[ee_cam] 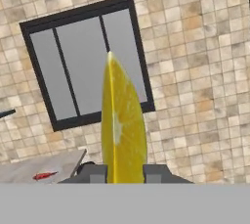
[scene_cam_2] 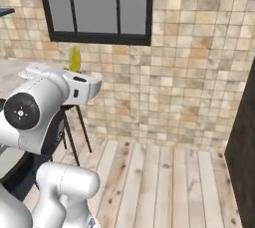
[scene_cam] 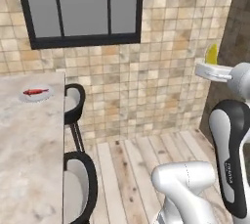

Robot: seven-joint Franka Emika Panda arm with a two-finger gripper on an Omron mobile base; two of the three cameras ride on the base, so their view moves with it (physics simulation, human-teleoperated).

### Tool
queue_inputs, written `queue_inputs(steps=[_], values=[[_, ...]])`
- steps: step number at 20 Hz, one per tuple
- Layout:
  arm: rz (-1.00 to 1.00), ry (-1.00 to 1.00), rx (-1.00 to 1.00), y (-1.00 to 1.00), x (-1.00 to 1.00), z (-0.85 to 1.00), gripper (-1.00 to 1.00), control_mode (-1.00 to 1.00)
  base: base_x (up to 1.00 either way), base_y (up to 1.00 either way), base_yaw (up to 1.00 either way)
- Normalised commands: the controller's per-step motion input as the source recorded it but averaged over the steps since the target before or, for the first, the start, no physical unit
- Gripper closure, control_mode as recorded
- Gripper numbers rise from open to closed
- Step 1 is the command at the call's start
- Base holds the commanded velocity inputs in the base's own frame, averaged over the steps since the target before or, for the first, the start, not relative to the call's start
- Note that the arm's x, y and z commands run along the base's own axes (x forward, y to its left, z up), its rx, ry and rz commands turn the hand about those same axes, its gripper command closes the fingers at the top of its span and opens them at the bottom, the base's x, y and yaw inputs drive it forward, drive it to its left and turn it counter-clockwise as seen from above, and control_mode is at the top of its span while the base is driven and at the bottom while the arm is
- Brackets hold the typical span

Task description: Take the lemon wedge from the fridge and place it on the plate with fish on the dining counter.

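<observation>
Clamped between the two dark fingertips of the gripper point(ee_cam: 124, 173), the lemon wedge point(ee_cam: 123, 130) is held upright in the hand view, its pointed end raised in front of a dark-framed window point(ee_cam: 83, 66). The jaws are pressed against the wedge from both sides, so the gripper is closed on the fruit. In the left base view the lemon wedge point(scene_cam: 212, 55) is seen as a small yellow sliver above the white hand at the right edge, well above the floor. In the right base view the same wedge point(scene_cam_2: 74, 58) is seen standing above the white wrist, just below the window sill.

Away from the hand, the dining counter point(scene_cam: 29, 159) is shown along the left side of the left base view as a beige marbled slab. Near its far end the plate point(scene_cam: 36, 94) is set, and the fish point(scene_cam: 35, 91) is laid across it as a slim red shape. The plate is well apart from the held wedge. In the hand view the counter is glimpsed at the lower left, with the red fish point(ee_cam: 44, 175) on it. Two black stools point(scene_cam: 74, 103) are placed beside the counter's edge. A tan tiled wall point(scene_cam: 161, 71) is seen behind everything, and a pale plank floor point(scene_cam: 127, 169) lies below.
</observation>
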Motion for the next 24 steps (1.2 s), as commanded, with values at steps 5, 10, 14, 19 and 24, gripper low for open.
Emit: queue_inputs(steps=[5,10,14,19,24], values=[[0.00,0.00,0.00,0.00,0.00,0.00,1.00,1.00,1.00,-0.48,0.02],[0.00,0.00,0.00,0.00,0.00,0.00,1.00,1.00,1.00,-0.34,0.17],[0.00,0.00,0.00,0.00,0.00,0.00,1.00,1.00,0.89,-0.11,0.48],[0.00,0.00,0.00,0.00,0.00,0.00,1.00,1.00,0.43,-0.04,0.55],[0.00,0.00,0.00,0.00,0.00,0.00,1.00,1.00,0.00,-0.03,0.60]])
